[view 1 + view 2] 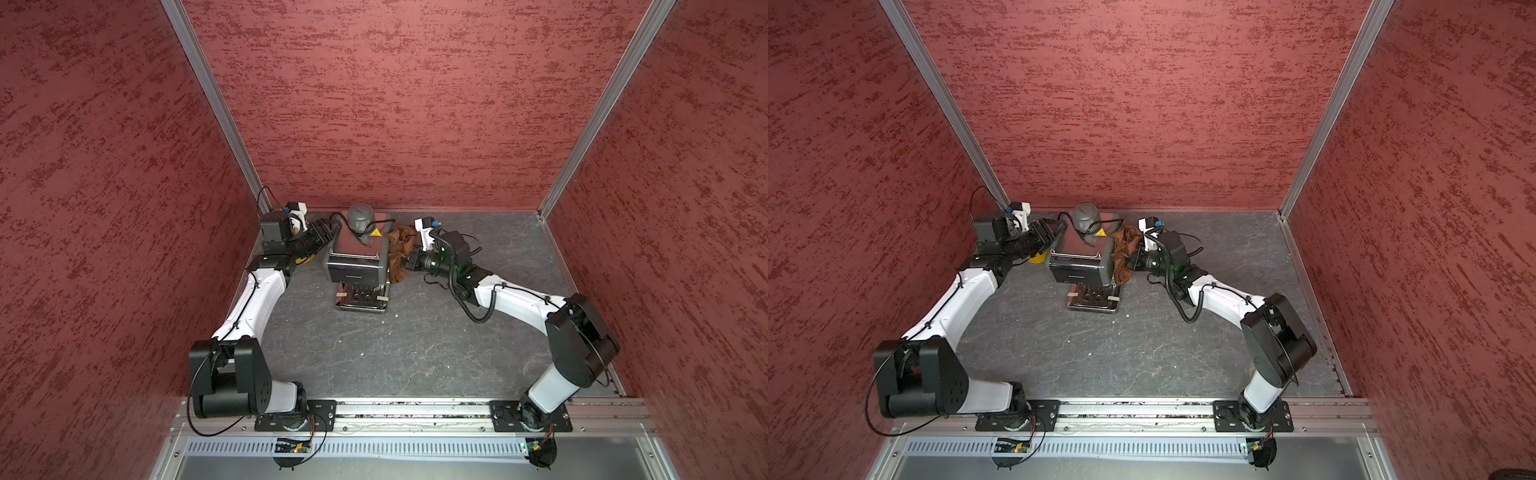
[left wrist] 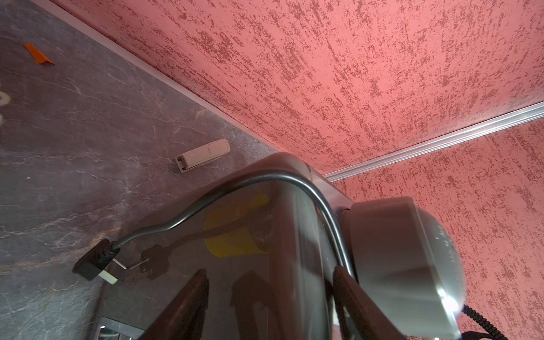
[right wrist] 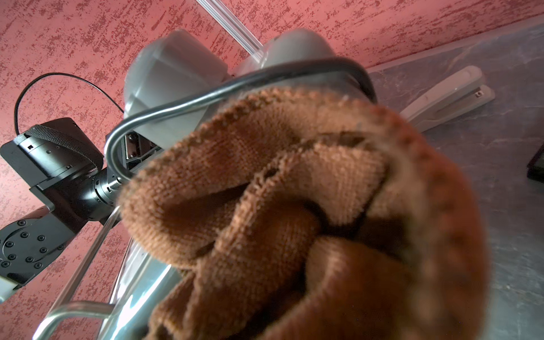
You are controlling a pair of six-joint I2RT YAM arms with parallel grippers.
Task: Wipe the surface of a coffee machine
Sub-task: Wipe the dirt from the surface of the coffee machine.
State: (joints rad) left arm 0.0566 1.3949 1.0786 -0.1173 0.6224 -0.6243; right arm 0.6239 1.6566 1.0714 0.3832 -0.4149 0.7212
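The coffee machine (image 1: 355, 257) (image 1: 1077, 262) stands at the back middle of the table, boxy and grey-black, with a grey domed cap (image 1: 360, 218), a yellow sticker (image 1: 376, 232) and a steel drip tray (image 1: 360, 302). Its black cord (image 2: 235, 182) loops over the top. My left gripper (image 1: 327, 236) (image 2: 270, 270) is open at the machine's upper left edge, one finger beside the glossy side, the other over the top near the cap. My right gripper (image 1: 409, 264) is shut on a brown cloth (image 1: 400, 249) (image 3: 294, 206) pressed to the machine's right side. The cloth hides its jaws in the right wrist view.
A yellow bucket (image 1: 306, 259) sits just left of the machine, under my left arm. The cord's plug (image 2: 94, 262) hangs by the machine's left side. A white stapler (image 2: 203, 154) lies behind the machine near the back wall. Red walls close in on three sides.
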